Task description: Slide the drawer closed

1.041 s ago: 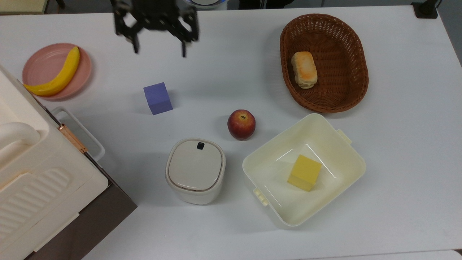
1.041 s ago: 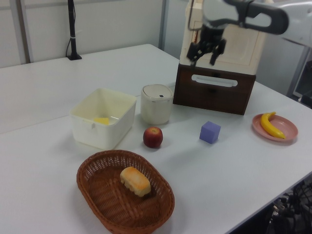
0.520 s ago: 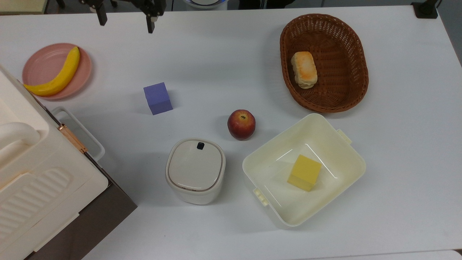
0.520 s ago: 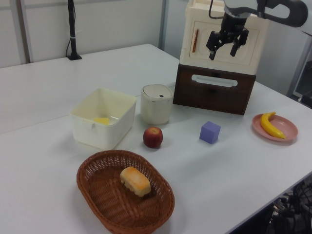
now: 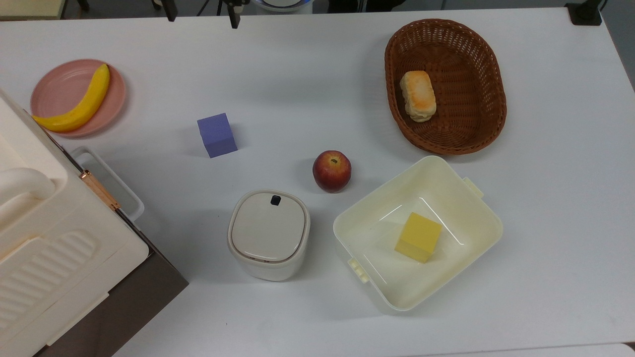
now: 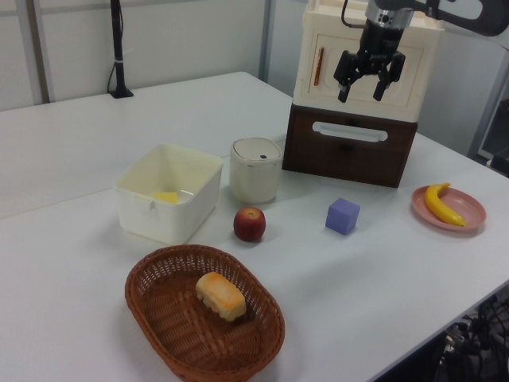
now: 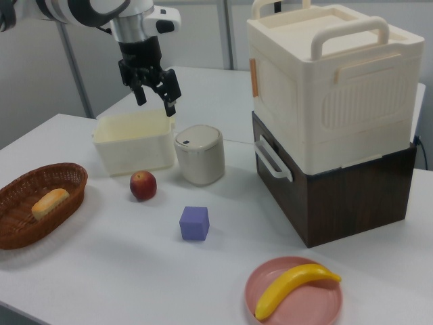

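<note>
Left view: gripper (image 6: 364, 83), fingers spread and empty, is raised further from drawer (image 6: 350, 146), seen flush; closing judged done.

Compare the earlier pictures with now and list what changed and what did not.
The gripper moved: in the top view it slid up toward the top edge, and in the left view it shifted right and slightly higher in front of the cream box. Its fingers are open and hold nothing, as before. The drawer is shut throughout, and the cube, apple and banana stayed put.
</note>
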`<state>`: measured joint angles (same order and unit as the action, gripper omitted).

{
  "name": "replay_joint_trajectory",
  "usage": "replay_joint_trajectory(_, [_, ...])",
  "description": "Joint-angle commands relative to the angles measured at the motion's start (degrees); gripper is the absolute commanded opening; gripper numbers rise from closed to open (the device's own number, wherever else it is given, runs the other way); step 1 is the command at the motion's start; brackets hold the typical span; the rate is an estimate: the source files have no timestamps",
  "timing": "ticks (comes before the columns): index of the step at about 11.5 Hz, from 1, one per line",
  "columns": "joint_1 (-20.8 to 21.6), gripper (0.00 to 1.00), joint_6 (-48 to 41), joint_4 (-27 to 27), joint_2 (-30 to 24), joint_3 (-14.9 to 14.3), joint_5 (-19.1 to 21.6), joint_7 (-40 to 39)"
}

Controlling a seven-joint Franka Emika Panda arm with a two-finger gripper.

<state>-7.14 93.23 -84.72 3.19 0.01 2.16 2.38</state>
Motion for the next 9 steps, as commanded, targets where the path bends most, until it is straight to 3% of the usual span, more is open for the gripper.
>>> replay_joint_trajectory(1, [1.16,1.0,-1.03,-2.12,-1.61,-0.28,1.18,0.08])
replay_joint_trajectory(4, [3.08,1.0,-0.33,-2.9,-1.44,-1.06,1.18,-0.09])
replay_joint_trajectory(5, [5.27,1.0,-0.16,-3.43,-1.44,-2.37,1.09,-0.09])
replay_joint_trajectory(7, [10.72,1.0,0.19,-3.43,-1.35,-8.07,1.18,-0.09])
replay_joint_trajectory(9, [11.01,1.0,0.2,-3.43,-1.35,-8.45,1.18,-0.09])
